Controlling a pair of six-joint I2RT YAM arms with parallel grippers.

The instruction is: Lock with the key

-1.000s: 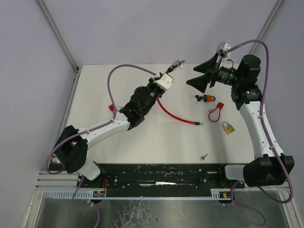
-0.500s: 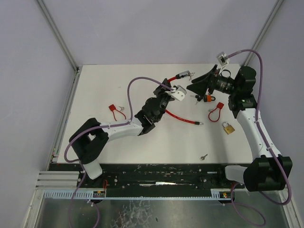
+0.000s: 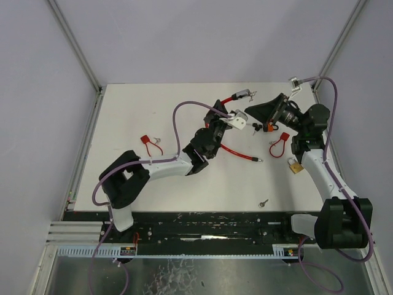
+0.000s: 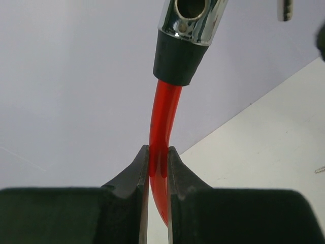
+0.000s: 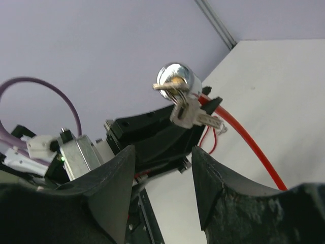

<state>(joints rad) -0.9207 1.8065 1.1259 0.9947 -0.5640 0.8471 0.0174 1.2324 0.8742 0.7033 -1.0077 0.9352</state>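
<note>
Left end effector pinching red cable, right end effector seemingly half-open

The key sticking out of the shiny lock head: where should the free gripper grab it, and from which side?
Probably by its flat bow, the part of the key that protrudes from the end face of the chrome lock head. Bring the right gripper straight at that face, one finger on each flat side, clear of the spare key dangling below. The left gripper holds the red cable.

No legible text, label or number on anything here.
</note>
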